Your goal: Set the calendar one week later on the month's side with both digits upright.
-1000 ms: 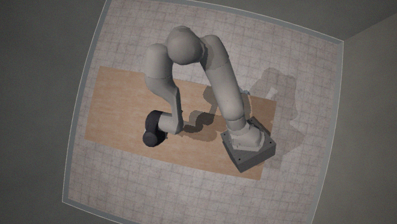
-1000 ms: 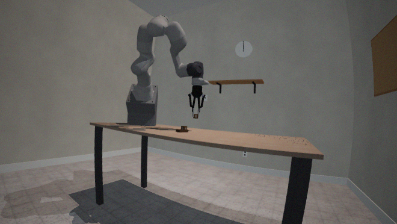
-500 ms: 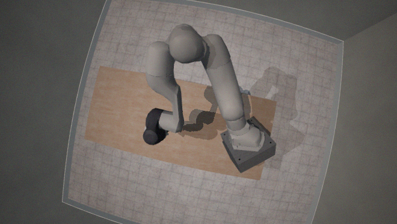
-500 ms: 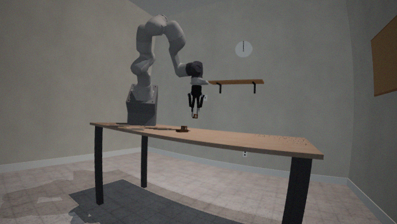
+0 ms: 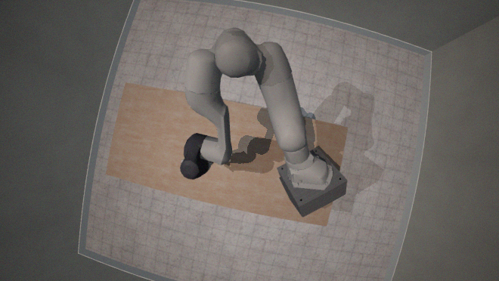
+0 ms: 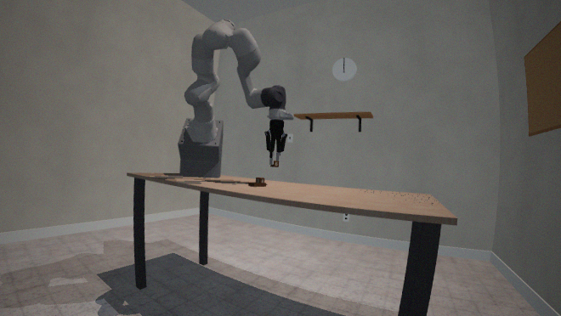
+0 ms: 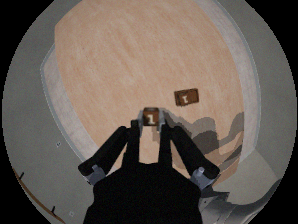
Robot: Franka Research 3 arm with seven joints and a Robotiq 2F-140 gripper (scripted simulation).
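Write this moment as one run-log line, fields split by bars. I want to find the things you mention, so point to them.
gripper (image 6: pixel 274 165) (image 7: pixel 151 115): shut on cube (image 6: pixel 276 164) (image 7: pixel 151 117), above table (image 6: pixel 340 197) (image 7: pixel 110 55) | second cube (image 6: pixel 260 181) (image 7: pixel 185 98): in tray (image 6: pixel 253 184) (image 7: pixel 194 91) | placement: pending

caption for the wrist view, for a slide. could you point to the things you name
Gripper (image 6: pixel 274 165) (image 7: pixel 151 115) closed on a brown cube (image 6: pixel 276 164) (image 7: pixel 151 116) above the table (image 6: pixel 340 197) (image 7: pixel 115 55), the calendar tray (image 6: pixel 257 185) (image 7: pixel 193 101) standing off to one side.

One brown wooden cube (image 6: pixel 276 164) (image 7: pixel 151 116) is held in the air, above the table (image 5: pixel 147 128) (image 6: pixel 323 196) (image 7: pixel 110 55), a pale 1 on its face toward the wrist view. The brown tray (image 6: pixel 252 185) (image 7: pixel 194 96) lies flat on the table, the other brown cube (image 6: pixel 260 180) (image 7: pixel 184 98) standing at one end, its upward face also bearing a pale 1. The month's name is too small to read.
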